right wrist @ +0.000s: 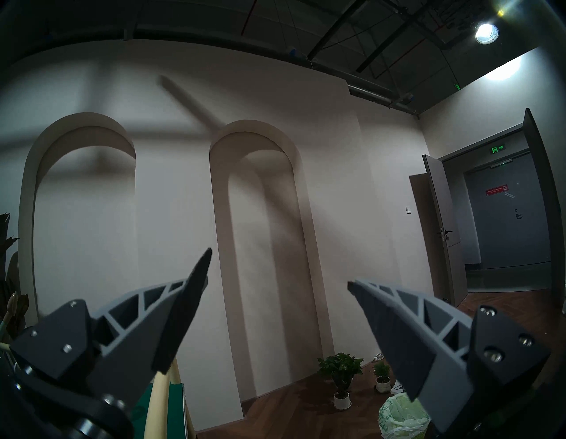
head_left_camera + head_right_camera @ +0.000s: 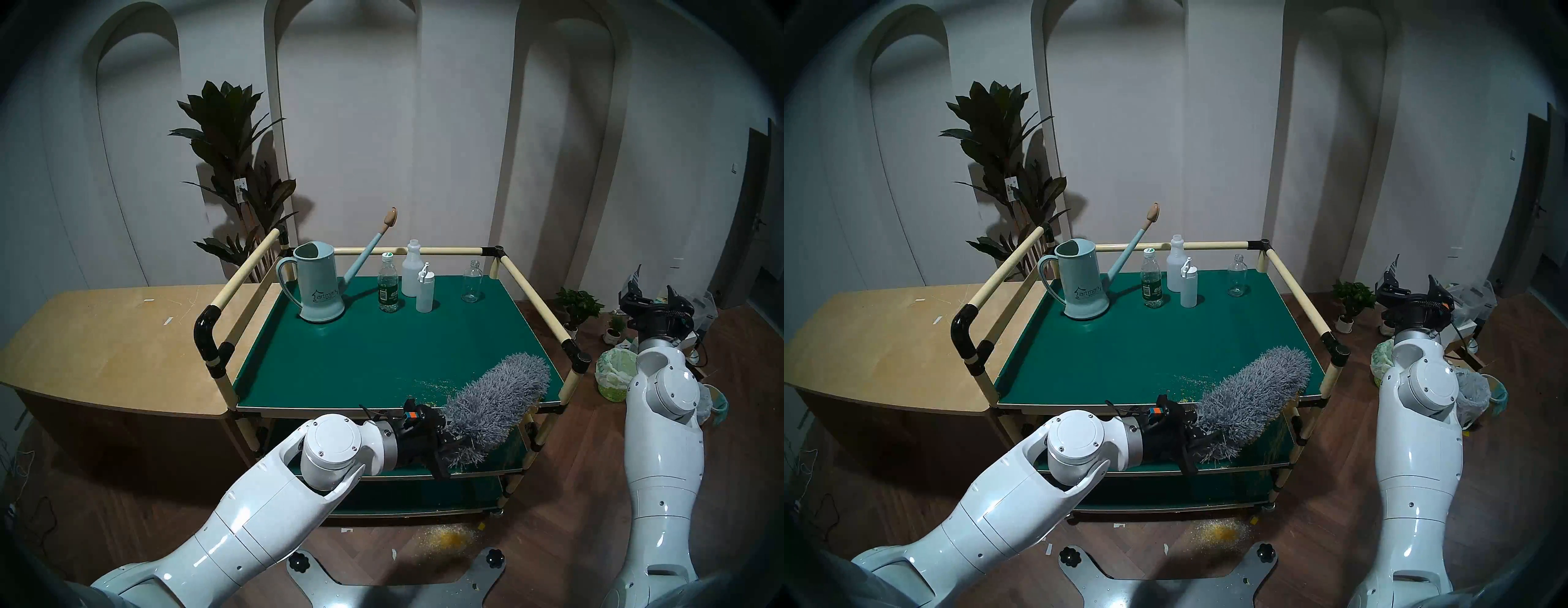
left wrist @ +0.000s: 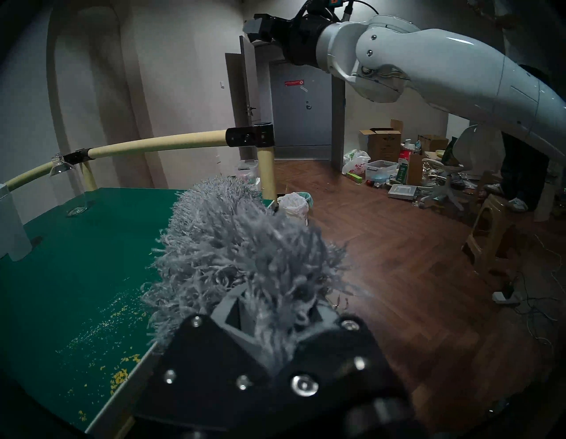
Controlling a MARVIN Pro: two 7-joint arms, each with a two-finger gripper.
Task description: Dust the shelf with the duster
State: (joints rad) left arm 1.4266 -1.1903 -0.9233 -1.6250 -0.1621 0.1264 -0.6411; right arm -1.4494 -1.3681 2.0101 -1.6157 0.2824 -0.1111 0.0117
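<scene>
The shelf (image 2: 382,352) is the cart's dark green top board, railed by cream tubes. The grey fluffy duster (image 2: 496,399) lies slanted over its front right corner, tip near the right rail post. My left gripper (image 2: 445,441) is shut on the duster's near end, just in front of the shelf's front edge; the handle is hidden by strands. In the left wrist view the duster (image 3: 239,245) fills the middle, with yellow crumbs (image 3: 122,309) on the shelf (image 3: 61,260) beside it. My right gripper (image 2: 653,299) is open and empty, raised to the right of the cart; its wrist view (image 1: 278,276) faces the wall.
A pale blue watering can (image 2: 318,284), a water bottle (image 2: 388,288), white bottles (image 2: 424,288) and a clear glass bottle (image 2: 471,282) stand along the shelf's back. A tan counter (image 2: 106,339) adjoins on the left. A lined bin (image 2: 613,378) stands right. Yellow crumbs (image 2: 449,541) lie on the floor.
</scene>
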